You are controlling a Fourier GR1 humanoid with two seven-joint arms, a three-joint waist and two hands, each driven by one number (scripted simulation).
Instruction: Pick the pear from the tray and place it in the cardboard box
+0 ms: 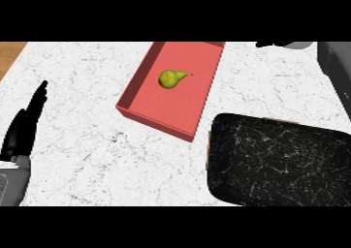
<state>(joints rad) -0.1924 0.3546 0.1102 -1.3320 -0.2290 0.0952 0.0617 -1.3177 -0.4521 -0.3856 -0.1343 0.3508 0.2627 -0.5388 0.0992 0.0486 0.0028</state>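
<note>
Left hand [21, 131]: fingers straight and pressed together, holding nothing, at the left edge of the counter [85, 160]. Right hand [268, 44]: barely showing at top right, pose not discernible. The pear [172, 79] lies in the red box [157, 114], between the hands, its stem pointing right. The right hand is probably nearer to it.

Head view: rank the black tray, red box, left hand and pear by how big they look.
1. black tray: largest, though it lies nearer the camera and the right edge cuts it off.
2. red box: somewhat smaller.
3. left hand: long but narrow.
4. pear: clearly smallest, lying inside the red box.
</note>
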